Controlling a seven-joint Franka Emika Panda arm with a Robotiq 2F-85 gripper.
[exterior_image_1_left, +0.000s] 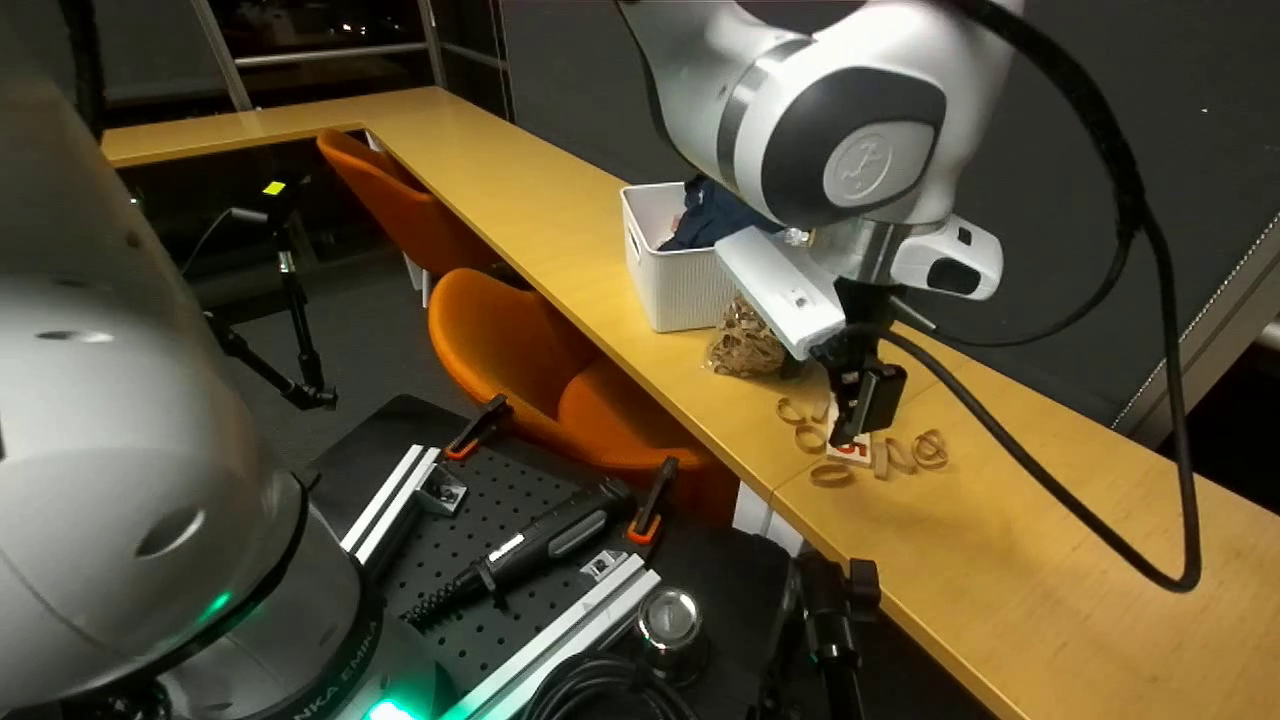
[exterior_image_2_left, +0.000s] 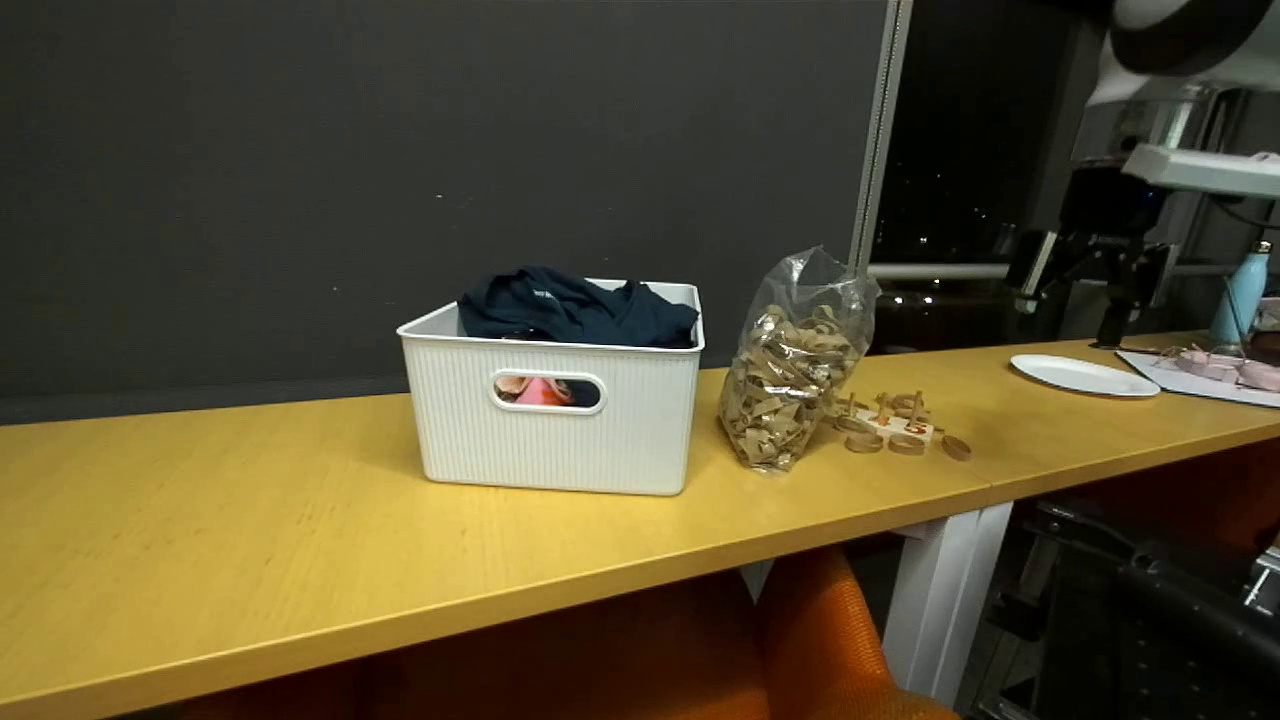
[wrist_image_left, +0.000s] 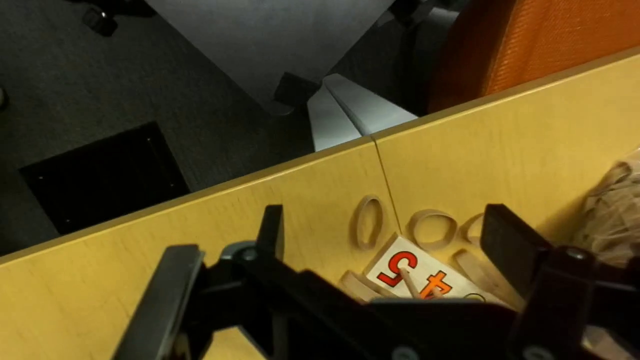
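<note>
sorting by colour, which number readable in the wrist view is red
The 5, at the end of the small white board; the 4 beside it is orange.

Exterior views: down past arm (exterior_image_1_left: 120, 420); facing bin (exterior_image_2_left: 550, 450). Wrist view downward, seemingly close. All share numbered board (wrist_image_left: 422, 266).

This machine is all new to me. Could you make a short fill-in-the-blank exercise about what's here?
The bin with dark cloth in it is coloured ____.
In the wrist view, the number board shows a red ____ beside an orange 4.
The see-through bag stands ____ the bin and the number board.
The jaws of the tool are not shut but ____.

Missing words: white; 5; between; open.
</note>
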